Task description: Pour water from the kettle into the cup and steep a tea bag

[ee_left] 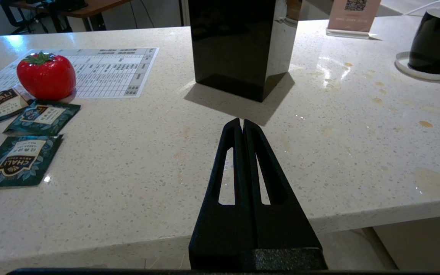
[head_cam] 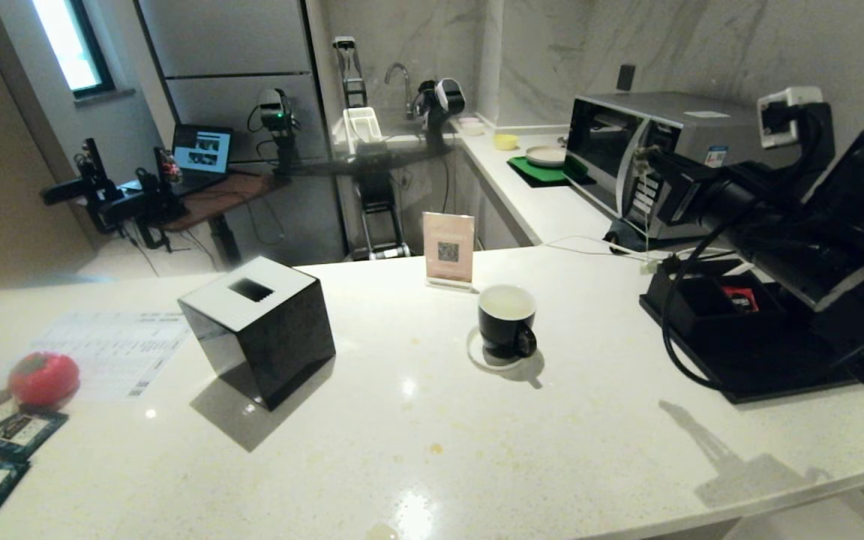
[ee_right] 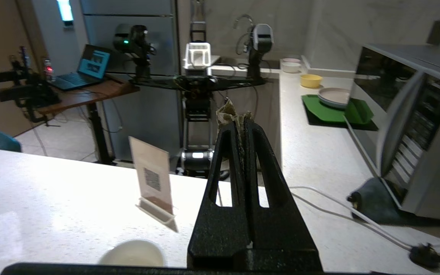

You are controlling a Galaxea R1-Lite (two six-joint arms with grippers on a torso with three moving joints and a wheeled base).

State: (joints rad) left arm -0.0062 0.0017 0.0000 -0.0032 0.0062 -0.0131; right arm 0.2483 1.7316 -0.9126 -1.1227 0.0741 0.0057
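The cup [head_cam: 507, 322], glossy black with a pale inside, stands on a white coaster mid-counter; it also shows as the cup [ee_left: 435, 46] and the cup [ee_right: 132, 254]. I cannot tell whether water is in it. My right gripper [ee_right: 239, 121] is shut on the tea bag [ee_right: 227, 111], a crumpled tan piece sticking out past the fingertips. In the head view the right gripper [head_cam: 648, 157] hangs in front of the microwave, right of and above the cup. My left gripper [ee_left: 241, 120] is shut and empty, low over the counter's front edge. The kettle is hidden.
A black cube [head_cam: 259, 330] with a slotted white top stands left of the cup, a QR sign [head_cam: 448, 247] behind it. The microwave [head_cam: 672, 142] and a black compartment box [head_cam: 739, 367] fill the right. Teal packets [head_cam: 23, 433], a red tomato-shaped thing [head_cam: 43, 379] and a printed sheet [head_cam: 113, 349] lie far left.
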